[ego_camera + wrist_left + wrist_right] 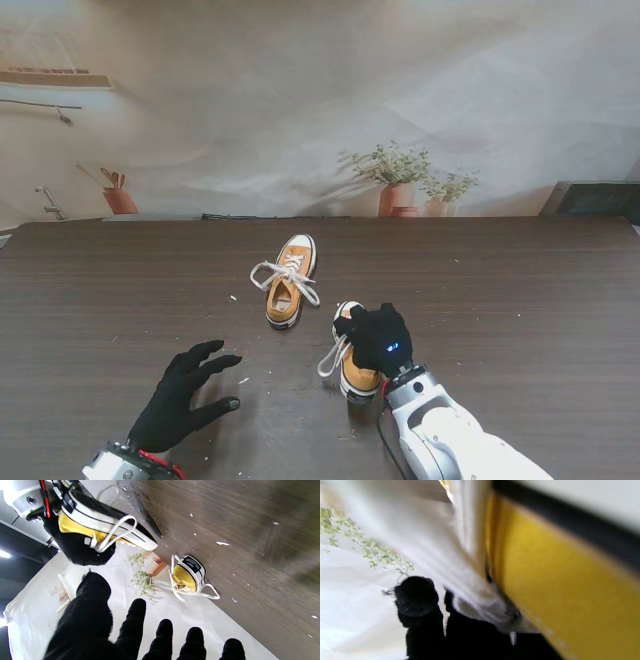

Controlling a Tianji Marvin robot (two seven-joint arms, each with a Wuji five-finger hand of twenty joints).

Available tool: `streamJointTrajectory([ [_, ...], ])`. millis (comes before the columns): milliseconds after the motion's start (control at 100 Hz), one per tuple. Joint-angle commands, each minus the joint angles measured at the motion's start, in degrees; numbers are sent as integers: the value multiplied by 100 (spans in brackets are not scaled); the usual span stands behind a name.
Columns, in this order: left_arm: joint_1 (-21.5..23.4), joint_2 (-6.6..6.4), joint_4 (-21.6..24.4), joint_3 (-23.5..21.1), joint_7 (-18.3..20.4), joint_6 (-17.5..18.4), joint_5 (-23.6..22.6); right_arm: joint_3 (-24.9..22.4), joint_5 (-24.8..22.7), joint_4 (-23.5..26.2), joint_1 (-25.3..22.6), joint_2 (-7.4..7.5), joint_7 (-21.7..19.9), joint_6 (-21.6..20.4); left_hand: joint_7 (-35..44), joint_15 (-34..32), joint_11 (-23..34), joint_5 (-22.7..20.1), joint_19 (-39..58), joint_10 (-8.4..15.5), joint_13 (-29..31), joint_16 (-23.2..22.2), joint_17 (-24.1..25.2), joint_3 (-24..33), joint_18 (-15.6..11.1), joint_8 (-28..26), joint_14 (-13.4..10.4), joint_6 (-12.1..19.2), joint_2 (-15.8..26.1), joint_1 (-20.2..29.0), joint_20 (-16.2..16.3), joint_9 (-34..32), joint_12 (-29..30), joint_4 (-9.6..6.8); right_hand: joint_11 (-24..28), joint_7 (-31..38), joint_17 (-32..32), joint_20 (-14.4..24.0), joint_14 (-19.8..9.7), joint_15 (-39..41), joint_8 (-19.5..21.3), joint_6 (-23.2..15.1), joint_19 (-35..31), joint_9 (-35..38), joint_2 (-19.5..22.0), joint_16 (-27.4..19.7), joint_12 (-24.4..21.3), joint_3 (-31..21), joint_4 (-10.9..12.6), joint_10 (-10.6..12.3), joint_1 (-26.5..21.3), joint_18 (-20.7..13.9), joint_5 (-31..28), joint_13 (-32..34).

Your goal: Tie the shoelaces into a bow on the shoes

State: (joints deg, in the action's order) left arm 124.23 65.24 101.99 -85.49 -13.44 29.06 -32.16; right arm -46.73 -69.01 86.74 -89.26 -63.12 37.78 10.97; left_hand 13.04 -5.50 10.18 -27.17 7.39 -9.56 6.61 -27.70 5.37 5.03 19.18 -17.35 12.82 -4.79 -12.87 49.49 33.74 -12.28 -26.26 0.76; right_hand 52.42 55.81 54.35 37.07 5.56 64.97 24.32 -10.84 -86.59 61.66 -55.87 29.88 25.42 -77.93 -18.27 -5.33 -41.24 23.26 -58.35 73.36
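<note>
Two yellow canvas shoes with white laces are on the dark wooden table. The far shoe lies near the table's middle, its laces tied in a bow with a loop on each side. The near shoe is under my right hand, whose black-gloved fingers are shut on its top; the left wrist view shows it lifted off the table. A white lace loop hangs from its left side. My left hand hovers open to the left of that shoe, fingers spread. The right wrist view is blurred, filled by yellow canvas.
Potted plants and a terracotta pot stand beyond the table's far edge against a white backdrop. A dark box sits at the far right. Small white specks dot the table near my left hand.
</note>
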Motion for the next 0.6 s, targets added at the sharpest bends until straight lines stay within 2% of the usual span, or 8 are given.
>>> streamJointTrajectory([
  [0,-28,0,49,69,86,-36,-29,-59,38,-37,332,-7,59,-63,-42,96,-22,-119,37,-23,32,57,90,-227,-141,-43,-2,-5,256,153,109,-56,105,-81,317,324,-51,62,-98,-43,281,-199,-79,160,501,-16,172,-469,117,197,-474,-86,-227,190],
  [230,-177,-28,-5,237,146,-184,-69,82,82,-599,1090,-36,278,-329,-39,94,-10,-114,48,-41,35,48,93,-258,-137,-47,0,-16,270,170,138,-49,98,-93,348,332,-207,86,-146,-255,342,-360,24,28,804,-97,193,-208,69,307,-430,-203,-97,187],
  [420,-248,-43,-39,328,192,-302,-68,457,143,-1459,1859,-48,603,-598,-27,94,-1,-126,47,-36,34,41,98,-275,-134,-51,5,-23,280,186,152,-44,93,-100,388,364,-370,88,-189,-490,317,-484,128,-70,940,-183,174,-86,63,418,-380,-312,37,190],
  [590,-300,-53,-56,397,203,-379,-104,935,347,-2179,2421,-122,749,-631,-25,94,5,-122,39,-43,35,37,96,-290,-129,-52,3,-23,291,189,152,-42,91,-105,421,391,-483,95,-196,-648,256,-539,183,-148,1013,-230,150,-26,64,475,-338,-362,143,170],
])
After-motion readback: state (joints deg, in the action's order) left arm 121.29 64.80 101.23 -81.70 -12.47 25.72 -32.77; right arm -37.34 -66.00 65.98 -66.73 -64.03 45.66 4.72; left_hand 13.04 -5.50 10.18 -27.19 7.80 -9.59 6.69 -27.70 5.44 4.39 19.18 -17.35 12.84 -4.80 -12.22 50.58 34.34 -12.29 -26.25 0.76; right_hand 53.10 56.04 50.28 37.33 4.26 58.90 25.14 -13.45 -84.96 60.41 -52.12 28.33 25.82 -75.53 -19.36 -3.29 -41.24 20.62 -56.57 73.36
